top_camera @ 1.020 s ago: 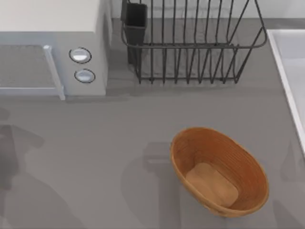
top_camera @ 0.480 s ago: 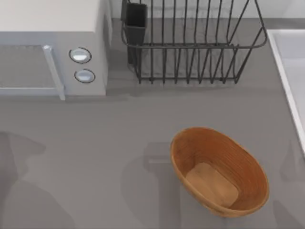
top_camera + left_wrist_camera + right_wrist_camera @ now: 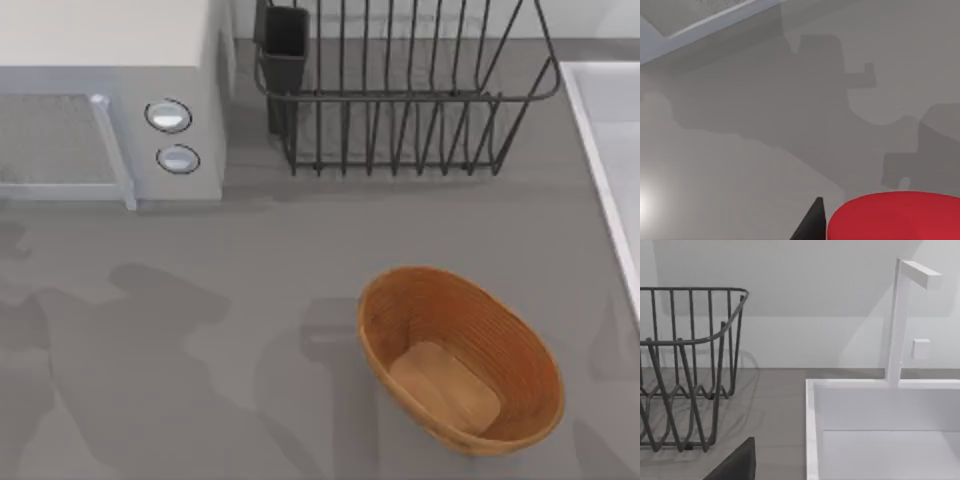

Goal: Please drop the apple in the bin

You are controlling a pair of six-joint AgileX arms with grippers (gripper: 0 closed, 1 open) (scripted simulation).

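Desk: grey desk (image 3: 300, 230) carries everything we see; soft arm shadows fall across its left half in the top view.
Bin: orange-brown ribbed woven basket (image 3: 520, 345) sits toward the lower right of the desk, oval, upright, its lighter flat tan bottom bare; we see nothing inside it.
Apple: bright red apple (image 3: 895, 217) sits at the near edge of the left wrist view, above the grey desk, well apart from the basket.
Left tool: one dark fingertip (image 3: 811, 225) shows just beside the apple in the left wrist view; we take it that our left tool is pinching the apple, though the far finger is out of sight.
Right tool: a dark finger edge (image 3: 735, 465) sits at the bottom of the right wrist view; we cannot tell whether this tool is spread or pressed together. It faces the back of the desk.
Dish rack: black wire dish rack (image 3: 400, 100) stands at the back centre, a dark cutlery cup (image 3: 285, 40) on its left end.
Microwave: pale grey microwave (image 3: 100, 90) at the back left, two round knobs (image 3: 168, 115) on its front, handle bar beside them.
Sink: white sink (image 3: 880, 430) along the right edge of the desk, with a white angular faucet (image 3: 900, 315) rising behind it.
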